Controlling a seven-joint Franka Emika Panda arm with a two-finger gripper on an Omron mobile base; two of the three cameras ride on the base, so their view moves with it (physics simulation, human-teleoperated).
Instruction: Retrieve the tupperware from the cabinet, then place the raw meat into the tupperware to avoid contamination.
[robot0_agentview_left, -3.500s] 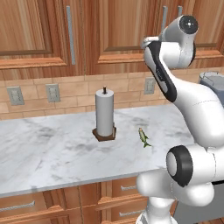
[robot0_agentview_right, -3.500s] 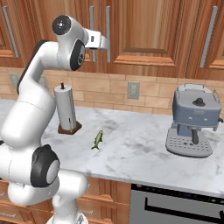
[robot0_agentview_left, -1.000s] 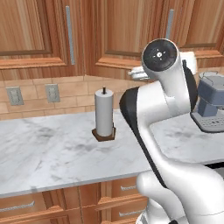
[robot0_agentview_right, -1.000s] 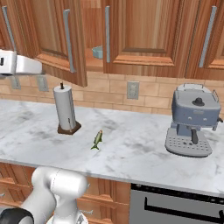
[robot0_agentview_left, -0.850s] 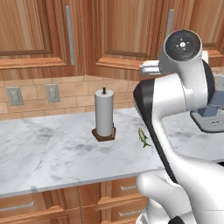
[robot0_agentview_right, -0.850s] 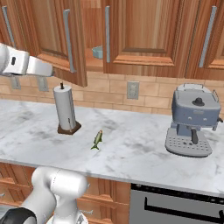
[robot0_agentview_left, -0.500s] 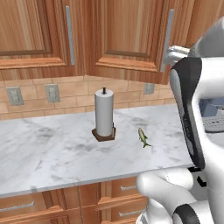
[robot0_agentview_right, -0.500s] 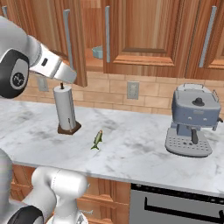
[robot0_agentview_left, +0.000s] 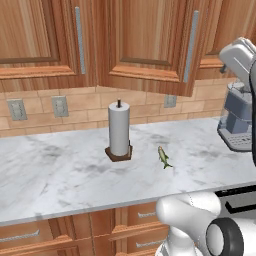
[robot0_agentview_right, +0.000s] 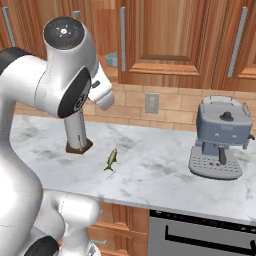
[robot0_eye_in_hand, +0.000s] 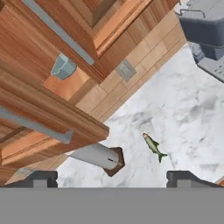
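- The tupperware sits on the shelf inside the cabinet, just behind the edge of the swung-out door; in the right base view a sliver of it shows in the gap.
- It looks light, stiff and hollow, with smooth plastic walls that may slip. I'd judge the flared rim the best hold: one finger inside, one outside a side wall.
- The raw meat lies on the counter around the middle of its depth, near the paper towel roll and well apart from the coffee machine at the right end.
- It seems small, soft and slick; pinching across the thicker middle of its body looks safest.
- The gripper is spread wide with nothing between its fingers.
- Compared with a few seconds ago, the cabinet door now stands ajar, and the arm has swung away from the handle with the hand pointing downward.
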